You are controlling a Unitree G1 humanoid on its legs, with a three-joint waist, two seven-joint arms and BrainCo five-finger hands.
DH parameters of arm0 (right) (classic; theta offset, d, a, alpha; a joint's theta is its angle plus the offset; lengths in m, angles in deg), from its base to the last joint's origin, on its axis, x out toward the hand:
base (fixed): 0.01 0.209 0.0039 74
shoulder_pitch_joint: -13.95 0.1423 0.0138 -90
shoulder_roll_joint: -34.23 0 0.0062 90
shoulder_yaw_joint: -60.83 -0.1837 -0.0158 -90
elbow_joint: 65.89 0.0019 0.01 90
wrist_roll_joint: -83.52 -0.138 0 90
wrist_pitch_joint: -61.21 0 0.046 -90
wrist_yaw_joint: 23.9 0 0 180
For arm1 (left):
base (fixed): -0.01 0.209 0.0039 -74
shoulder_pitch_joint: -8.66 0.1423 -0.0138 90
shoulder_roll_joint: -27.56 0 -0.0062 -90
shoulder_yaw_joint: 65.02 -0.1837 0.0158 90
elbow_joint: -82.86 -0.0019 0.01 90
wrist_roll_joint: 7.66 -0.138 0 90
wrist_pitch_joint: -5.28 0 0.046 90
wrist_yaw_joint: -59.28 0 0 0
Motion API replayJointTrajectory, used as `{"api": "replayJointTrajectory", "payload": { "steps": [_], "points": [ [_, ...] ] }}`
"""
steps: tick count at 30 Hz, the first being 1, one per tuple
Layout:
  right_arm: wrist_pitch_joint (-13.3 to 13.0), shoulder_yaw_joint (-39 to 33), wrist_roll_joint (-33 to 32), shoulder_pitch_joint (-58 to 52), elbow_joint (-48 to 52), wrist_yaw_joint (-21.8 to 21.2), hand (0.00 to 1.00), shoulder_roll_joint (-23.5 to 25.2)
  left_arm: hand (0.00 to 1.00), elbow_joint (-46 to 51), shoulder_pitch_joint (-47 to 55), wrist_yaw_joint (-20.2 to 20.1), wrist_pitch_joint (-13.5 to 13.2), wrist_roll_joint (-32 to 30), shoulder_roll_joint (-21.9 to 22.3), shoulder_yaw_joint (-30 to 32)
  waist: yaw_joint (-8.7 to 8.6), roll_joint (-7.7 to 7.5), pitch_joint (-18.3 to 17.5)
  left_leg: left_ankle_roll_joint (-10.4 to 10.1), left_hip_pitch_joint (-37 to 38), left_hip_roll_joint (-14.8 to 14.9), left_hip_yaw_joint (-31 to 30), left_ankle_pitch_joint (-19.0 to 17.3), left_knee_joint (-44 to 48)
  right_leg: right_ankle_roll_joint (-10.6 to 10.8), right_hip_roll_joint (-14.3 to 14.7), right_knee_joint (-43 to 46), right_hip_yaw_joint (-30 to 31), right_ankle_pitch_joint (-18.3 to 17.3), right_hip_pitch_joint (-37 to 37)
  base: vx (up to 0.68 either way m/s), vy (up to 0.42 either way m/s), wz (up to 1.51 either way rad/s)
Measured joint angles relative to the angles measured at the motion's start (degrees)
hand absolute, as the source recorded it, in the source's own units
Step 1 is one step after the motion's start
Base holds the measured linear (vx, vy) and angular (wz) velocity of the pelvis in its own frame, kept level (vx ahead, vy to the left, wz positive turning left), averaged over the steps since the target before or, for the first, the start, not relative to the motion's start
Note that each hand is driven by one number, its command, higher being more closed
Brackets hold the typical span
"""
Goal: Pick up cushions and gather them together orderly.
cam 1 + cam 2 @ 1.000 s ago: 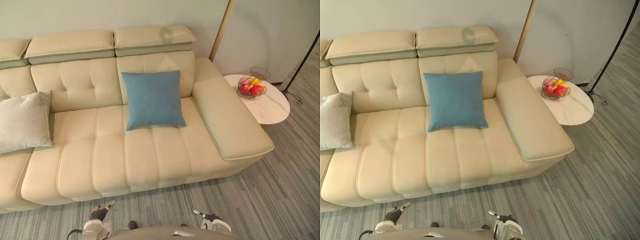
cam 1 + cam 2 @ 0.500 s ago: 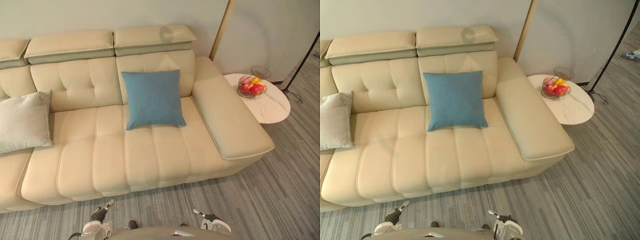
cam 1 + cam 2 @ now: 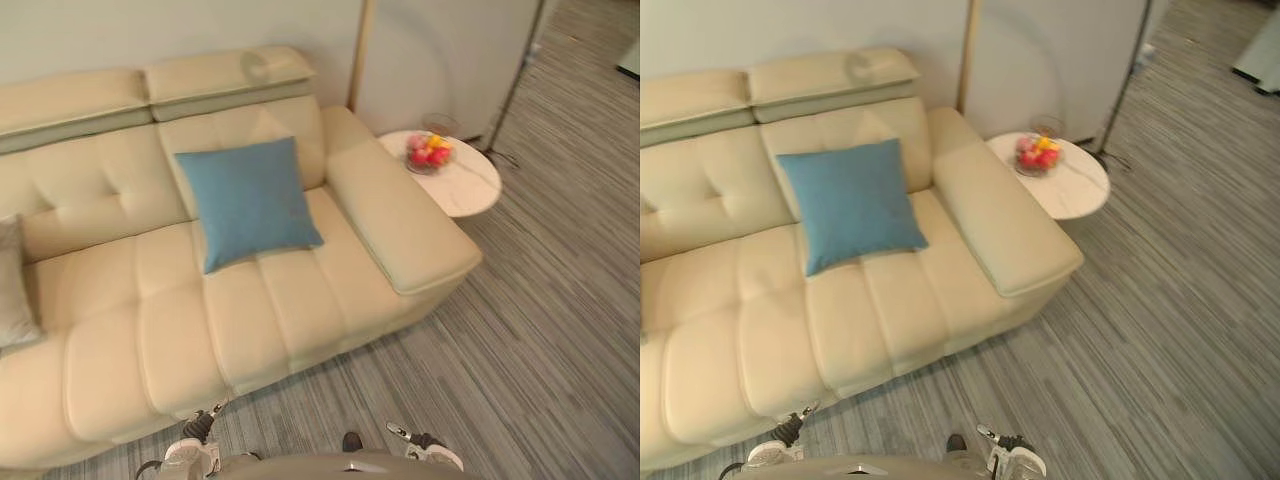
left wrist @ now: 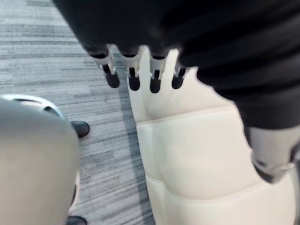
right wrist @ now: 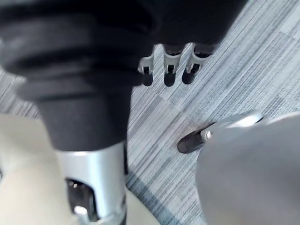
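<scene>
Left hand [image 4: 134, 79], right hand [image 5: 171, 70]: fingers slack, both empty. We advise closing in before reaching, then gripping opp. edges w/ both. Grey cushion [image 3: 10, 285] at sofa [image 3: 150, 330] left end, well apart from blue cushion [image 3: 250, 200] mid-seat. Blue one is propped on backrest, face outward, approx. square, no clear long axis, slightly skewed.

Blue cushion [image 3: 852, 203] leans on the backrest of the cream sofa [image 3: 890, 300] — fruit bowl [image 3: 1038, 155] on the round side table [image 3: 1077, 196] beside it.

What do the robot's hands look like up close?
The left hand and the right hand look alike: slim silver fingers with dark tips, a thicker silver thumb set apart, and a dark ribbed cover over the back and wrist.
</scene>
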Motion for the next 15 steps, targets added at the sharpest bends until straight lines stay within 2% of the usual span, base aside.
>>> {"api": "replayJointTrajectory", "payload": {
  "steps": [2,3,5,6,7,8,9,10,11,13,14,15],
  "points": [
    [0.1,0.9,0.1,-0.3,-0.2,0.1,0.0,-2.2,0.0,-0.4,-0.1,0.0,-0.1,0.0,1.1,0.0,0.27,1.96,0.7,-0.8,0.5,0.6,-6.2,-4.6,0.5,0.5,1.9,0.0,4.2,1.0,-1.6,-0.03,0.044,-1.27],
    [0.1,0.9,0.1,-0.4,-0.1,0.1,0.0,-2.1,0.0,-0.6,-0.2,0.0,0.0,0.0,1.1,0.1,0.04,2.17,1.0,-1.5,1.8,0.7,-3.8,-6.0,0.8,0.7,2.5,0.1,7.1,2.2,-2.3,-0.08,0.089,-1.51],
    [0.1,1.3,0.3,-0.8,0.3,0.0,0.0,-1.8,0.0,-0.6,-0.3,0.0,0.0,0.0,0.8,0.8,0.18,1.63,1.0,-1.4,2.5,0.8,0.9,-7.2,1.0,0.5,2.9,0.4,8.8,3.6,-3.6,-0.12,0.076,-1.51],
    [0.2,2.1,0.6,-0.1,0.7,-0.1,0.0,-1.3,0.0,-0.6,-0.3,0.0,0.0,-0.1,0.7,1.6,0.56,0.73,0.8,-1.5,2.7,0.7,5.6,-8.2,1.2,0.3,3.1,0.4,10.6,4.6,-5.6,-0.12,0.053,-1.38],
    [0.3,2.5,0.6,-0.1,1.0,-0.1,0.0,-1.0,0.0,-0.5,-0.3,0.0,0.0,-0.1,0.7,1.8,0.64,0.77,0.9,-1.6,2.7,0.7,7.1,-8.3,1.2,0.0,3.2,0.4,11.3,5.1,-6.4,-0.12,0.053,-1.61],
    [0.5,3.5,0.6,-0.2,2.2,-0.1,0.0,-0.5,0.0,-0.5,-0.8,-0.1,0.0,-0.6,0.7,2.1,0.37,-0.13,1.1,-1.4,2.9,0.7,10.2,-8.4,1.3,-0.5,3.5,0.4,11.6,6.3,-7.8,-0.06,0.04,-1.52],
    [0.4,4.0,0.6,-0.1,2.6,-0.2,0.0,-0.2,0.0,-0.6,-0.8,0.0,0.0,-1.1,0.6,2.1,0.14,-0.28,1.2,-1.3,3.2,0.7,14.3,-8.5,1.3,-1.3,4.3,0.5,10.7,8.5,-9.6,-0.06,0.04,-1.47],
    [0.4,4.0,0.6,0.0,2.6,-0.2,0.0,-0.2,0.0,-0.6,-0.8,0.0,0.0,-1.1,0.6,2.1,0.19,-0.24,1.2,-1.3,3.2,0.9,15.8,-8.5,1.2,-2.0,4.5,0.5,9.4,9.3,-10.4,-0.04,0.032,-1.37],
    [0.5,4.0,0.6,0.3,2.6,-0.2,0.0,-0.2,0.0,-0.5,-1.0,-0.1,0.0,-1.1,0.8,2.1,0.14,0.01,1.3,-1.2,3.4,1.4,18.7,-8.4,1.2,-3.8,4.9,0.8,4.8,10.0,-11.3,-0.01,-0.008,-1.11],
    [0.5,4.0,0.6,0.6,3.7,-0.2,0.0,-0.8,0.0,-0.6,-1.4,-0.1,0.0,-1.2,1.4,2.0,0.06,1.51,2.1,-1.1,5.3,2.5,23.9,-8.3,0.9,-7.0,3.8,7.6,-12.2,4.9,-13.9,0.05,-0.033,-1.21],
    [0.3,4.0,0.6,0.4,4.4,-0.2,0.0,-1.1,0.0,-0.5,-1.3,-0.1,0.0,-1.7,1.8,2.0,-0.05,2.31,2.6,-1.1,6.3,2.8,25.4,-8.3,1.0,-9.3,2.4,11.0,-20.2,2.6,-14.2,0.08,-0.052,-1.01],
    [0.1,4.2,0.7,0.1,4.4,-0.2,0.0,-1.3,0.0,-0.6,-1.0,-0.1,0.0,-2.1,2.1,2.0,-0.21,2.92,2.9,-1.1,7.2,2.9,25.8,-8.3,1.3,-10.5,0.5,13.5,-26.8,1.3,-14.3,0.07,-0.084,-0.75]
  ]
}}
